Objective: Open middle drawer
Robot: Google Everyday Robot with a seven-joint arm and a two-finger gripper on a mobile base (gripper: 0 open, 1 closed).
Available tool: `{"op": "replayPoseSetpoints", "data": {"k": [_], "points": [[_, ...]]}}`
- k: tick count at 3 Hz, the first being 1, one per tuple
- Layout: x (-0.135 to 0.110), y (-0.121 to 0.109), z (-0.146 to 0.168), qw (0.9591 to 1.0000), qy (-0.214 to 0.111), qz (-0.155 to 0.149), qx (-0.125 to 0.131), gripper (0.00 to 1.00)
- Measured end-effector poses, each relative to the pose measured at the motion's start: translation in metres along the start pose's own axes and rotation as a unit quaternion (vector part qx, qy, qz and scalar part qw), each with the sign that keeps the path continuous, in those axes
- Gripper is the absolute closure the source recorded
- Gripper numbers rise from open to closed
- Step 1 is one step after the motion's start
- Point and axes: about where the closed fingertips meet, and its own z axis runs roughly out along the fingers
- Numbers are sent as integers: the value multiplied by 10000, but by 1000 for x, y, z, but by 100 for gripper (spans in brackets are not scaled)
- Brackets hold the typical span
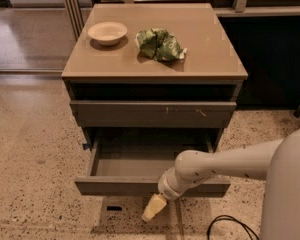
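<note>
The middle drawer is pulled well out of the grey-brown cabinet. It has a plain dark-grey front with no scratches, and its grey inner box is empty. Above it sits a closed taller front with white scratches. My gripper, with a yellowish tip, is just in front of and below the open drawer's front edge, a little right of its middle. My white arm reaches to it from the lower right.
On the cabinet top are a small cream bowl and a crumpled green bag. A black cable lies on the speckled floor at the lower right. Dark panels and metal posts stand behind the cabinet.
</note>
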Motion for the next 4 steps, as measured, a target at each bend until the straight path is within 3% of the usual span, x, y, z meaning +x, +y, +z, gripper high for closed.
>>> {"op": "replayPoseSetpoints", "data": {"k": [3,4], "points": [[20,24,-8,9995,211,-241,-8,0],[50,48,-31,9984,477,-124,-292,0]]}}
